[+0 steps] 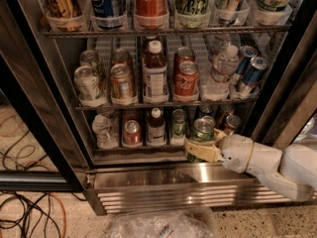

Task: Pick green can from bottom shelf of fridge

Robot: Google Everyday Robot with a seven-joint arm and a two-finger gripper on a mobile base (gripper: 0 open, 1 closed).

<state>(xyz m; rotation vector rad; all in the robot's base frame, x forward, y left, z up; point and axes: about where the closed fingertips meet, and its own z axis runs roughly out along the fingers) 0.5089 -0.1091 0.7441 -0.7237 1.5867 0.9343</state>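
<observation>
On the bottom shelf [119,150] of the fridge [148,182], a clear bottle [105,129], a red can [132,132] and a dark bottle [156,128] stand left of the green can [203,129] (silver top, pull tab showing). It sits at the front edge with the gripper [200,151] pinching its lower body and a brown can [231,124] just right.

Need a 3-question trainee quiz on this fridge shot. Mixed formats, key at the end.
1. True or false: the end effector is up at the middle shelf, among the red Coca-Cola cans.
2. Which thing sits between its fingers? A) green can B) white-capped bottle C) red can
3. Fill in: the end effector is level with the fridge's ___ shelf.

Key: 1 false; 2 A; 3 bottom shelf.
</observation>
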